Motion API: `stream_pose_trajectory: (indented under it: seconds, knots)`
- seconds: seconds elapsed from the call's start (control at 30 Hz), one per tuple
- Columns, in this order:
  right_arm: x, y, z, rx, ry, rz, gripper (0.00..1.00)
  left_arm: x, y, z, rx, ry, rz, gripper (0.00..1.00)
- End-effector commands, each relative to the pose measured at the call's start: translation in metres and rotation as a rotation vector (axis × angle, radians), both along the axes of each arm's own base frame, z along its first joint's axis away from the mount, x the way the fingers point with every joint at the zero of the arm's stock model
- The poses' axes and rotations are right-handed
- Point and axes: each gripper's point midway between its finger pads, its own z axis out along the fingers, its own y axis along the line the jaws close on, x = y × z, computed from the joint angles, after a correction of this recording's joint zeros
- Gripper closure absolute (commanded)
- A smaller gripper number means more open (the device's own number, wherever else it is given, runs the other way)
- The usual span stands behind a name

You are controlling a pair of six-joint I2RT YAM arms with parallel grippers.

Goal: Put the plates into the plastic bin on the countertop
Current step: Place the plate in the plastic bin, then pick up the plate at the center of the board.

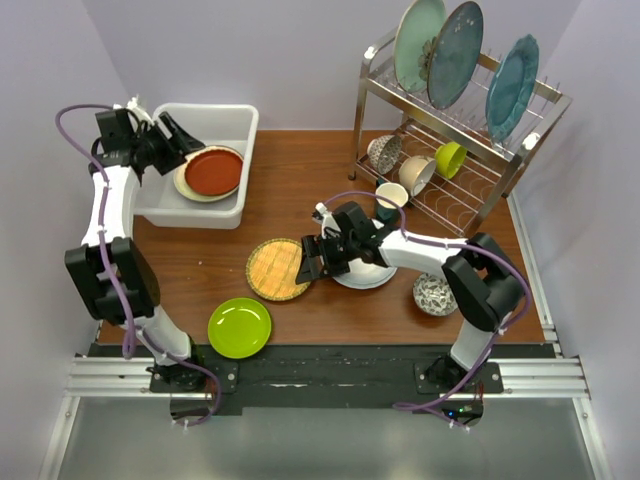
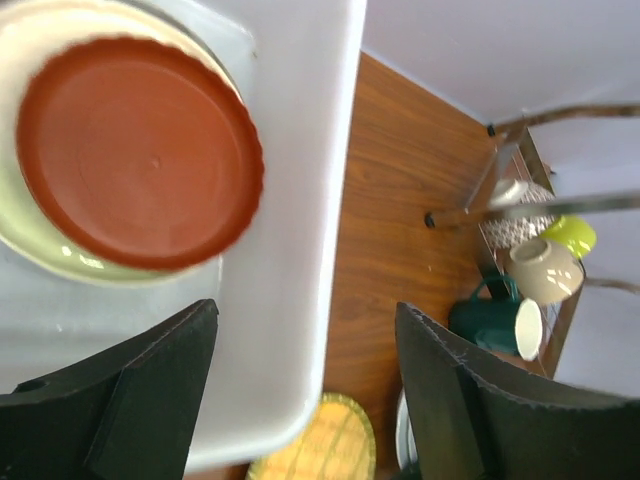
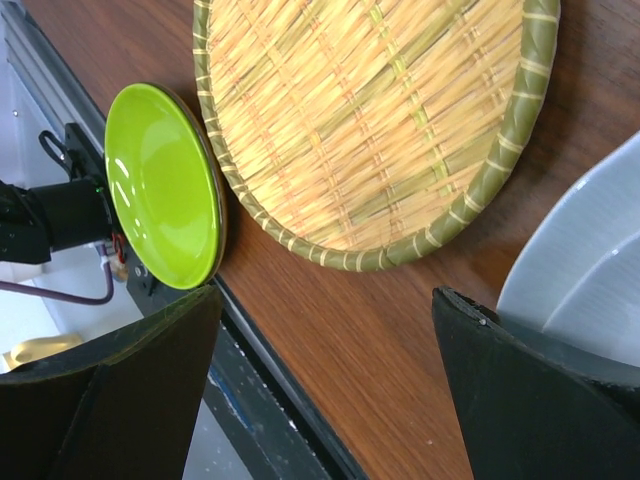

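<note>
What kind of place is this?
Probably a mock kitchen counter in a robot lab: a steel wire dish rack, a white plastic bin holding a round red-brown plate, and two robot arms.

Pale lilac walls [image 1: 300, 60], grey floor [image 1: 320, 445], even light.

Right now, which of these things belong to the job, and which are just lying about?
Job: plastic bin, red-brown plate, cream plate, woven yellow plate, lime green plate, white plate.
Lying about: wire rack, glazed plates, patterned bowl.
</note>
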Motion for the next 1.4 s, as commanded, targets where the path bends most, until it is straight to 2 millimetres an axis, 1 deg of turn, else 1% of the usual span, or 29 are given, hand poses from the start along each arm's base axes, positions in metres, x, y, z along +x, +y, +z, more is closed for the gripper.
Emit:
stream_pose_trajectory:
  seconds: [0.0, 0.07, 0.1, 0.17, 0.2, 0.4, 0.5, 0.57, 0.73, 0.77, 0.83, 0.87, 0.93, 0.97, 1.03, 1.07, 1.13, 1.17, 1.3, 1.37]
  knots:
    - [0.008, 0.002, -0.004, -0.032, 0.000, -0.017, 0.11, -0.041, -0.028, 0.024, 0.014, -0.091, -0.100, 0.23]
    - [0.007, 0.002, -0.007, -0.039, 0.009, -0.022, 0.11, -0.051, -0.033, 0.024, 0.009, -0.096, -0.108, 0.22]
    - [0.009, 0.003, -0.006, -0.038, 0.009, -0.024, 0.11, -0.060, -0.038, 0.023, 0.008, -0.098, -0.117, 0.22]
    - [0.008, 0.003, -0.008, -0.043, 0.019, -0.030, 0.12, -0.068, -0.044, 0.021, 0.003, -0.096, -0.133, 0.21]
    - [0.008, 0.003, -0.008, -0.043, 0.025, -0.034, 0.12, -0.075, -0.050, 0.020, -0.001, -0.096, -0.149, 0.21]
    - [0.013, 0.000, -0.010, -0.068, 0.028, -0.074, 0.12, -0.100, -0.077, 0.014, 0.016, -0.094, -0.197, 0.21]
    - [0.017, -0.001, -0.012, -0.087, 0.028, -0.101, 0.13, -0.112, -0.083, 0.009, 0.033, -0.083, -0.216, 0.21]
    - [0.019, -0.004, -0.014, -0.120, 0.020, -0.122, 0.14, -0.119, -0.084, 0.006, 0.044, -0.074, -0.216, 0.21]
    - [0.031, -0.011, -0.015, -0.186, -0.038, -0.183, 0.14, -0.142, -0.086, -0.001, 0.077, -0.069, -0.223, 0.21]
    - [0.032, -0.011, -0.015, -0.189, -0.045, -0.185, 0.14, -0.151, -0.087, -0.006, 0.078, -0.059, -0.227, 0.21]
    - [0.033, -0.011, -0.018, -0.200, -0.051, -0.188, 0.14, -0.161, -0.088, -0.012, 0.087, -0.054, -0.235, 0.21]
    - [0.034, -0.010, -0.018, -0.200, -0.053, -0.188, 0.14, -0.171, -0.089, -0.019, 0.087, -0.043, -0.234, 0.21]
    - [0.032, -0.008, -0.022, -0.208, -0.051, -0.182, 0.14, -0.181, -0.090, -0.028, 0.089, -0.025, -0.239, 0.21]
    - [0.032, -0.007, -0.023, -0.212, -0.054, -0.181, 0.15, -0.190, -0.091, -0.036, 0.084, -0.013, -0.240, 0.21]
    - [0.031, -0.004, -0.026, -0.216, -0.052, -0.174, 0.15, -0.199, -0.094, -0.043, 0.068, 0.002, -0.241, 0.21]
    - [0.032, -0.003, -0.026, -0.219, -0.057, -0.177, 0.16, -0.207, -0.096, -0.050, 0.060, 0.017, -0.243, 0.21]
    - [0.030, 0.000, -0.030, -0.228, -0.055, -0.171, 0.16, -0.213, -0.097, -0.059, 0.048, 0.037, -0.238, 0.21]
    - [0.030, 0.002, -0.030, -0.230, -0.058, -0.171, 0.17, -0.219, -0.099, -0.066, 0.040, 0.049, -0.241, 0.21]
    - [0.030, 0.006, -0.034, -0.243, -0.059, -0.164, 0.17, -0.227, -0.103, -0.079, 0.025, 0.082, -0.242, 0.21]
    - [0.030, 0.007, -0.036, -0.247, -0.059, -0.162, 0.17, -0.232, -0.103, -0.089, 0.030, 0.122, -0.244, 0.22]
